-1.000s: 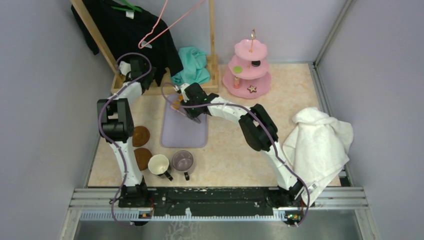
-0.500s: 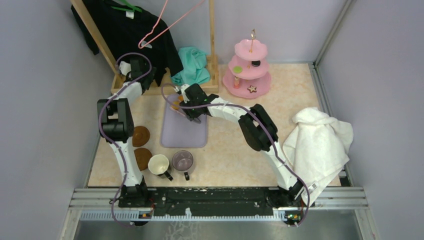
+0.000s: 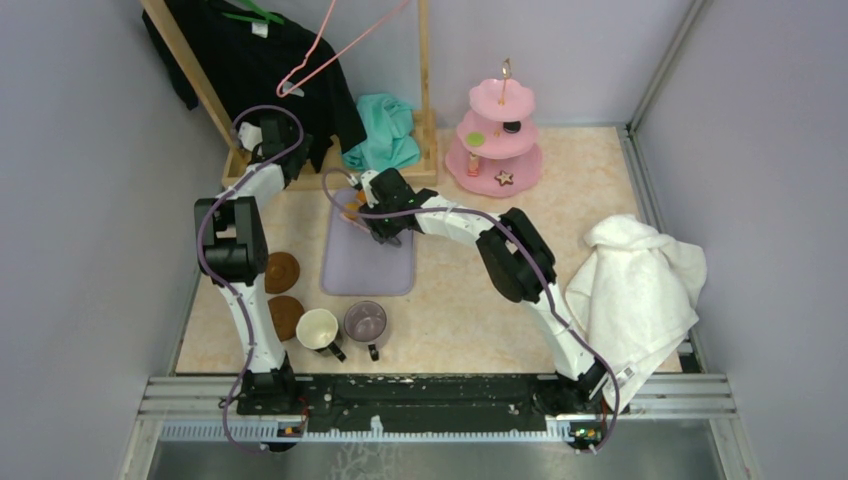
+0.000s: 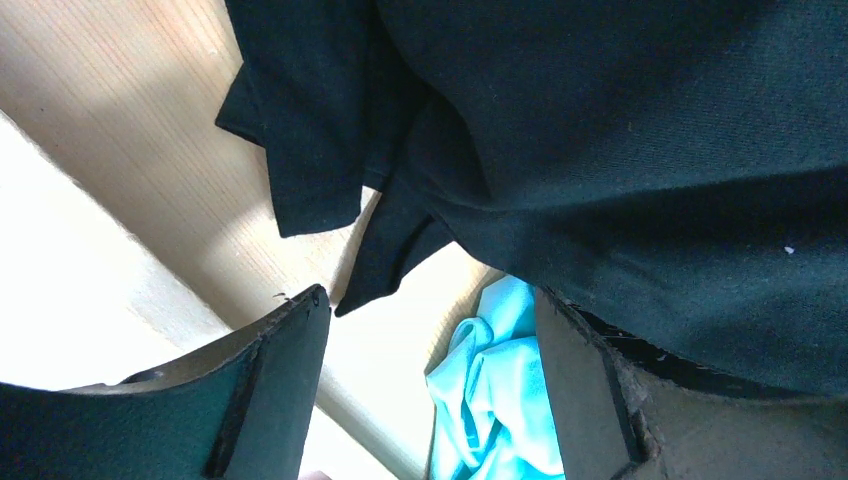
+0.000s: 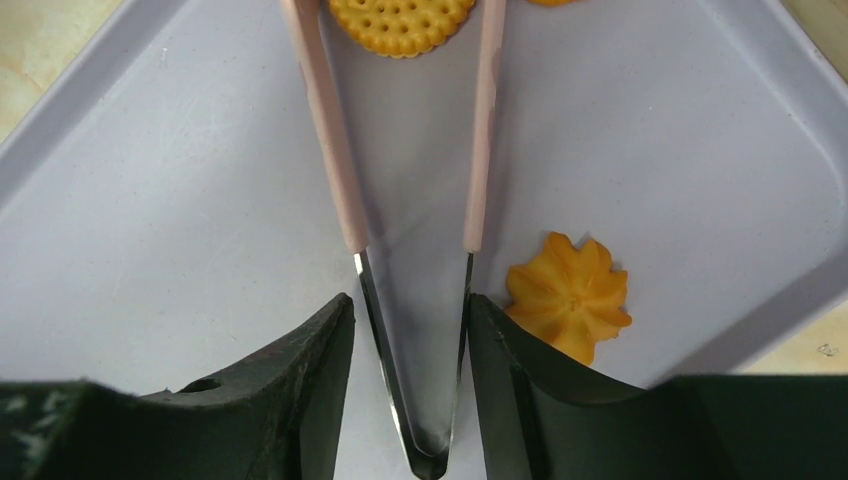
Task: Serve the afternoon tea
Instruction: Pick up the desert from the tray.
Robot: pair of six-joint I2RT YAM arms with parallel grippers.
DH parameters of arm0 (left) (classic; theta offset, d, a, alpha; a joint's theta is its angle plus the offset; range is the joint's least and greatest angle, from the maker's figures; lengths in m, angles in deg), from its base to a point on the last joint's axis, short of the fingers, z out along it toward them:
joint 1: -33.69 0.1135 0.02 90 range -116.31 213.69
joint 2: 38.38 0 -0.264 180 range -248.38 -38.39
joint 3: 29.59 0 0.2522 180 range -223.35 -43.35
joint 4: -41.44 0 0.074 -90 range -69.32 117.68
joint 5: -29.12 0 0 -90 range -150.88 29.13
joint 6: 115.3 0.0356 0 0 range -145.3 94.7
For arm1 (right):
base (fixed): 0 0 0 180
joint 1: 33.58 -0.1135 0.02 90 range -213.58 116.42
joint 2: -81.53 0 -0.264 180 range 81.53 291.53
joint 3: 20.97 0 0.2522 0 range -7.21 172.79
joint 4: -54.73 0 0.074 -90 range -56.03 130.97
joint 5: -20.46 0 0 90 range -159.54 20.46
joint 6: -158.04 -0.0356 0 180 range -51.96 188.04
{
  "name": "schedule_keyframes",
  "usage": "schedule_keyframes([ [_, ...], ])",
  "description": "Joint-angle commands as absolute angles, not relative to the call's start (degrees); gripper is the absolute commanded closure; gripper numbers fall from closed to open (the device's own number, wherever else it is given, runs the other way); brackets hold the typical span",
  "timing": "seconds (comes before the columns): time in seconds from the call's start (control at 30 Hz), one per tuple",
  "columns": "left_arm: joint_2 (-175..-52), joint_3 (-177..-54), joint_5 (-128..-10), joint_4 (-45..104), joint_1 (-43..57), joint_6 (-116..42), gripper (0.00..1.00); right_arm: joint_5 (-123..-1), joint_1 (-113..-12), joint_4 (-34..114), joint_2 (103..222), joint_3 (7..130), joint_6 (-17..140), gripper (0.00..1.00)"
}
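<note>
Up front, nr the arm bases, we're looking at the cream mug (image 3: 318, 327) and the greyish-purple mug (image 3: 365, 320) sitting side by side, w/ two brown coasters (image 3: 286, 314) lying just to their left, one behind the other. Off to the right, the white towel (image 3: 637, 288) is lying crumpled beside the right arm.

Mid-table, the right gripper (image 5: 410, 330) is reaching down over the lavender tray (image 5: 180, 200) and closing around a pair of pink-handled tongs (image 5: 342, 170). Its fingers are on either side of the metal legs nr the hinge, jaws partway closed, tong arms spreading apart toward the tips. A round yellow biscuit (image 5: 402, 18) is lying btwn those arms at the top edge of the wrist view; we're not able to tell whether they're touching it. An orange flower-shaped cookie (image 5: 568, 298) is resting on the tray just beside the tongs.

Further back, the left gripper (image 4: 430, 300) is hovering w/ jaws wide apart and nothing btwn them. It's facing the black garment (image 4: 620, 150) hanging on the wooden rack (image 4: 130, 120), teal cloth (image 4: 500, 400) showing beyond its fingers.

Farthest off, the pink three-tier stand (image 3: 485, 100) is carrying a green round (image 3: 475, 139) and a black round (image 3: 512, 127) on its middle tier and a star cookie (image 3: 504, 178) on the bottom one.
</note>
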State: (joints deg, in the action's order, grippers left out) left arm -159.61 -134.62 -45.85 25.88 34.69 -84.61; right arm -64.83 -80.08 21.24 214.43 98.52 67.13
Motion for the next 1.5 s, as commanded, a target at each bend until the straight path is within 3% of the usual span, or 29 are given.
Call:
schedule_keyframes([
  [0.0,-160.9,-135.4,-45.5,25.6,34.5,-83.9,0.20,-63.9,-80.6,23.0,215.3,98.5,68.1,0.55],
  [0.37,-160.2,-133.4,-46.0,26.1,34.2,-84.3,0.20,-64.1,-80.8,22.5,217.1,97.4,67.5,0.64],
  [0.57,-159.2,-132.6,-45.5,26.3,34.2,-84.0,0.20,-64.5,-80.8,23.9,215.1,95.0,67.6,0.85],
  [0.83,-158.6,-133.1,-45.0,26.2,34.0,-84.1,0.20,-65.5,-80.8,24.4,209.9,92.8,68.3,1.00],
  [1.47,-158.7,-134.2,-44.4,25.7,34.0,-84.1,0.20,-64.7,-80.8,20.0,201.2,94.1,69.7,1.00],
])
